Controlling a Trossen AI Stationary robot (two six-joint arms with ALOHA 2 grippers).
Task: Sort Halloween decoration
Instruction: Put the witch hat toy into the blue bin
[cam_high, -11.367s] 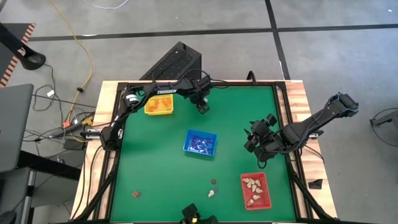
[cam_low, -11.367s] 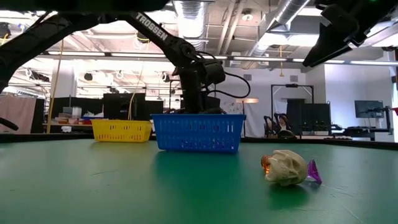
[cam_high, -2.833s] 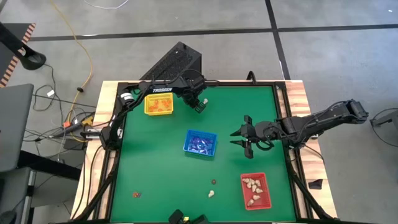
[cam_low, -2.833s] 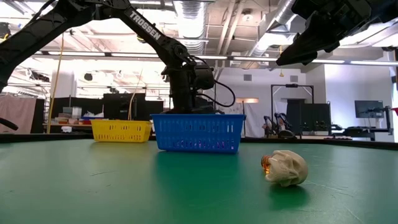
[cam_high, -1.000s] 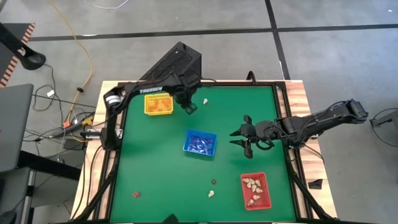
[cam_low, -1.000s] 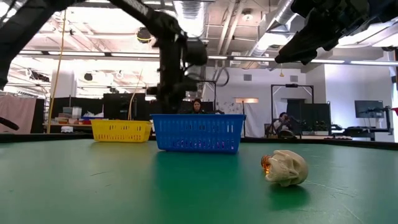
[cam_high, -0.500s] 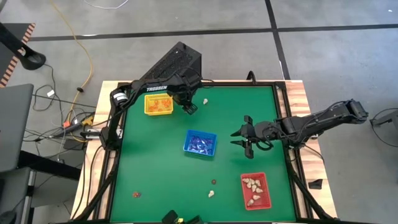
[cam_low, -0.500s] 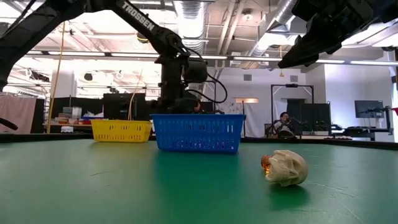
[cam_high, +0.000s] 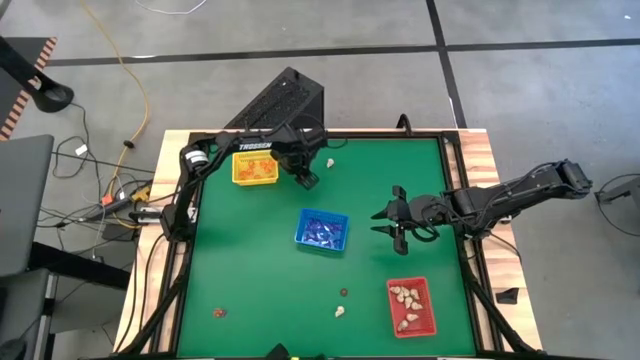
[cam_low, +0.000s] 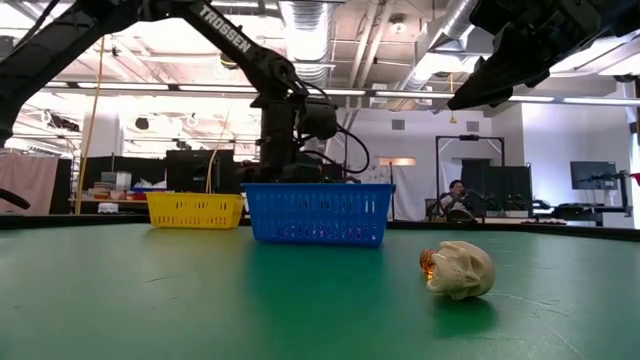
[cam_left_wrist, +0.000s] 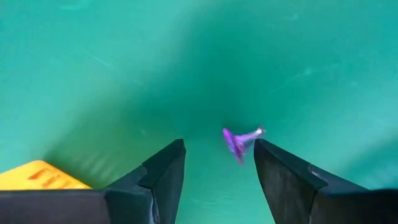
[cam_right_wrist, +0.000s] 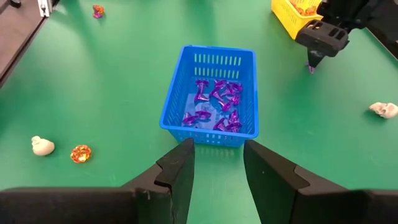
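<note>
The left tool (cam_high: 308, 181), fingers apart, hangs over a purple trinket (cam_left_wrist: 239, 140) on the counter near the yellow tray (cam_high: 254, 168); it likely must lower, pinch and carry it to the blue tray (cam_high: 322, 230), while the open right tool (cam_high: 390, 223) waits near the right edge.

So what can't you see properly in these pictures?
- Purple trinket: blurred in the left wrist view; shape unclear.
- Yellow tray: cut off by that view's edge.
- Orange piece: low view, mostly hidden behind the cream trinket.
- Dark trinket: high view, too small to identify.
</note>
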